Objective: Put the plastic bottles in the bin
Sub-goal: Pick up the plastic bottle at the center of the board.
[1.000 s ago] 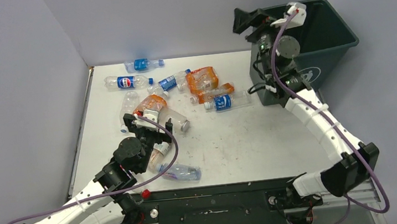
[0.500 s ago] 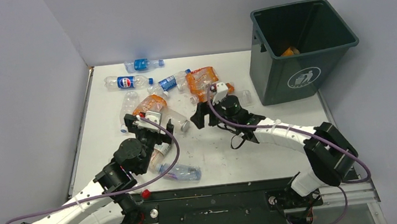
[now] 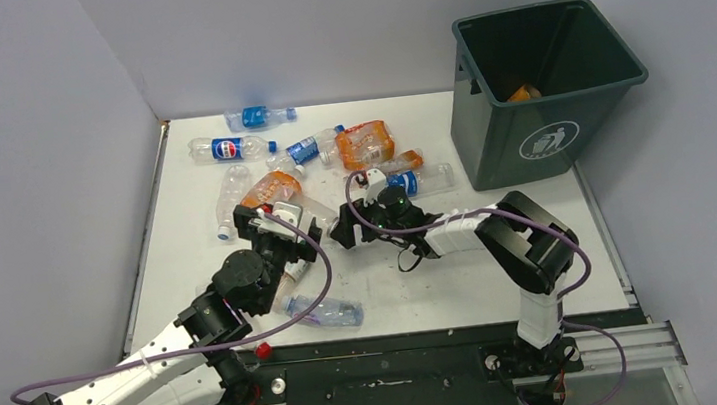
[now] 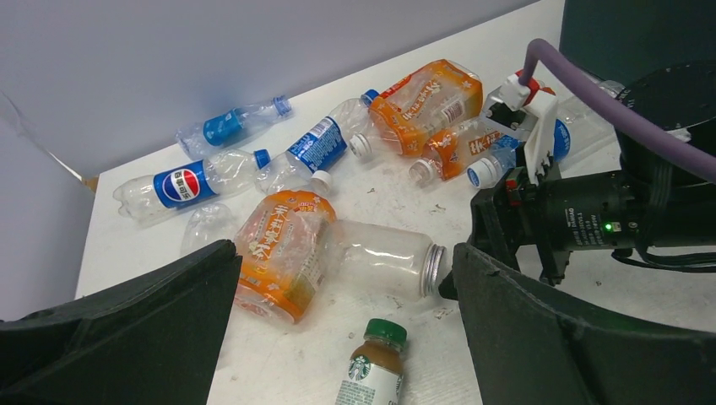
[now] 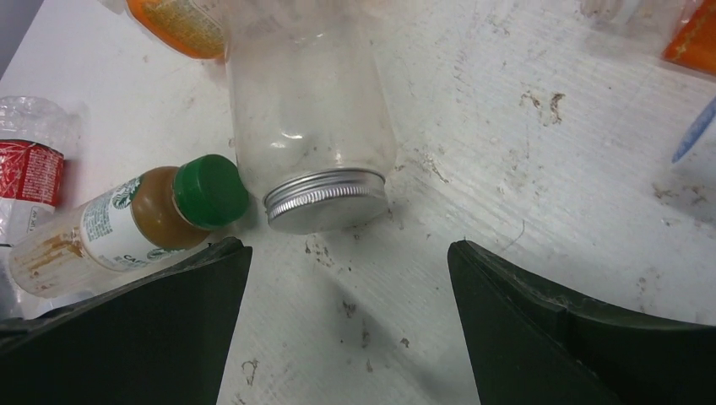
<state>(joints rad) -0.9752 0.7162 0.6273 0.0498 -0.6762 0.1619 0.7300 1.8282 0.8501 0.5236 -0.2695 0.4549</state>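
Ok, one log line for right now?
left gripper: open, empty | right gripper: open, facing clear bottle | bin: orange bottle inside | table: bottles remain

Top camera looks down over the table (image 3: pixel 441 264); both close wrist cameras share the silver-capped bottle (image 5: pixel 312 126)

Right gripper (image 3: pixel 341 231) left the bin (image 3: pixel 496 153), dropped leftward to table centre, facing silver-capped clear bottle (image 5: pixel 311 118).

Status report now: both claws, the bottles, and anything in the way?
Left claw open, empty. Right claw open, empty, at the silver-capped clear bottle. Most bottles on table; one orange item in bin. Green-capped bottle beside that cap.
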